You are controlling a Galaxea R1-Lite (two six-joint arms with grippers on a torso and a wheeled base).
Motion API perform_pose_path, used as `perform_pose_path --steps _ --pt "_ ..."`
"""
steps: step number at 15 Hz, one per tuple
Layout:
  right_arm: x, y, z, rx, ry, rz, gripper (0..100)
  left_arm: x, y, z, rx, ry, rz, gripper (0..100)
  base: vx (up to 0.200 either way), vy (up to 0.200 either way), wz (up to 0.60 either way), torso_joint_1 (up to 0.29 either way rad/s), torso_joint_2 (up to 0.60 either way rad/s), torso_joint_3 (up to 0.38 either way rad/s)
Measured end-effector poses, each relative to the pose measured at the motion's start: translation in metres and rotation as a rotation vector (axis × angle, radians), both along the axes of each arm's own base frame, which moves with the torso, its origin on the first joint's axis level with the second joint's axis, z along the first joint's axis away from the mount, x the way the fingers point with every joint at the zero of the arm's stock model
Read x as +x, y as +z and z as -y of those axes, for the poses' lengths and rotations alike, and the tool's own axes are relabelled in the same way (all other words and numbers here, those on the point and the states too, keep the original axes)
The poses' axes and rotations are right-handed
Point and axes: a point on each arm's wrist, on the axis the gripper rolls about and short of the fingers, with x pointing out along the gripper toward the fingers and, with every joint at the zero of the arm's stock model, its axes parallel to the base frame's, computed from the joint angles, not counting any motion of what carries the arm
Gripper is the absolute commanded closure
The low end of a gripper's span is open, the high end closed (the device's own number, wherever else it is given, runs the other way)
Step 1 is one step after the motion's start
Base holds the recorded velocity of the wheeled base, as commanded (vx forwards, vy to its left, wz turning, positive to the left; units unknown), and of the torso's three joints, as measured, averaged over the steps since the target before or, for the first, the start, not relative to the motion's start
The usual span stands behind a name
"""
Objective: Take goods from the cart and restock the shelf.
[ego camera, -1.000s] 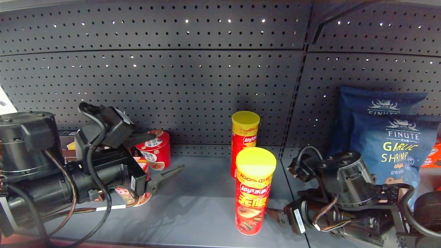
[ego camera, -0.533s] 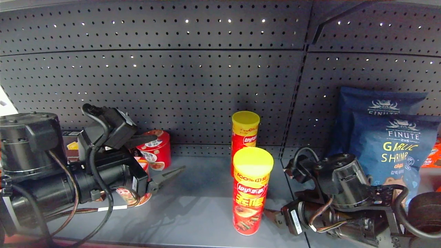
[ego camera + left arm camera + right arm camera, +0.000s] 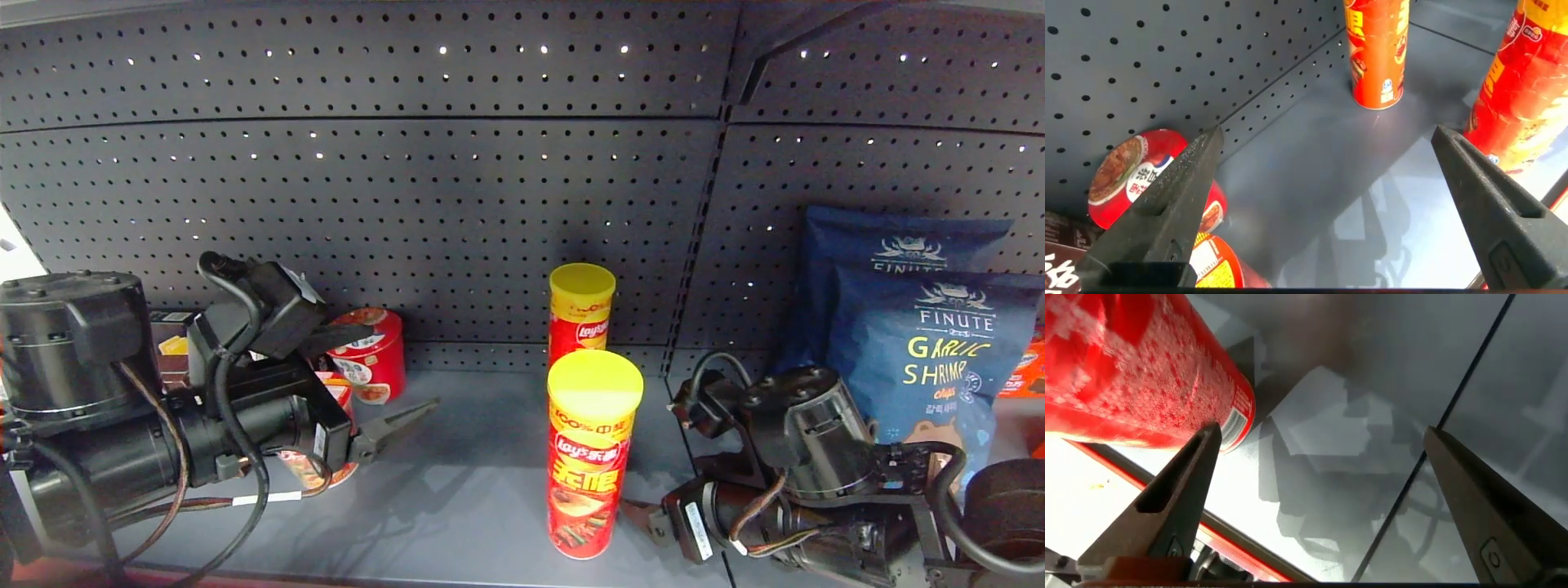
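Well, the front chip can [image 3: 593,453] stood upright on the shelf [image 3: 473,482], close to its front edge, with the rear chip can [image 3: 580,314] upright behind it near the pegboard back panel [image 3: 408,204]. The right gripper [image 3: 1321,433] had its jaws spread wide and empty, low on the shelf just beside the front can's base. And that was the worry: a tall, narrow cylinder on a small footing, so any sideways brush from a finger could, by my reckoning, tip it over the front lip or into its neighbour. The left gripper [image 3: 1327,131], jaws also wide apart and holding nothing, hung near the red noodle cups [image 3: 371,351] at the left. The can looked glossy and smooth under a flat yellow plastic lid; the shelf was matte grey metal, slick-looking; the blue snack bags [image 3: 922,351] at the right were soft, crinkly film.
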Motion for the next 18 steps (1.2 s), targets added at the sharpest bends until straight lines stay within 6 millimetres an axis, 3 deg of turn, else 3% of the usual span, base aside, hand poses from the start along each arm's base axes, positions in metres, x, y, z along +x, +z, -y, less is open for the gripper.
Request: perform_pose_path --steps 4,8,11,13,16,18 --pt "-0.002 0.003 0.005 0.003 -0.011 0.009 0 -0.001 0.000 0.000 0.001 0.001 0.001 0 0.000 0.000 0.00 0.000 0.00 0.000" --pt "-0.017 0.030 0.026 0.077 -0.038 0.084 0 -0.004 0.006 0.000 0.001 0.019 0.024 0 0.000 0.000 0.00 0.000 0.00 0.000" --pt "-0.040 0.053 0.061 0.133 -0.097 0.163 0 -0.017 0.013 -0.009 -0.009 0.076 0.062 0 0.000 0.000 0.00 0.000 0.00 0.000" --pt "-0.057 0.063 0.096 0.161 -0.195 0.221 0 -0.030 0.019 -0.019 -0.034 0.129 0.091 0 0.000 0.000 0.00 0.000 0.00 0.000" --pt "-0.077 0.068 0.148 0.181 -0.441 0.319 0 -0.056 0.023 -0.042 -0.073 0.245 0.130 0 0.000 0.000 0.00 0.000 0.00 0.000" --pt "-0.101 0.065 0.171 0.177 -0.571 0.361 0 -0.080 0.016 -0.056 -0.080 0.320 0.145 0 0.000 0.000 0.00 0.000 0.00 0.000"
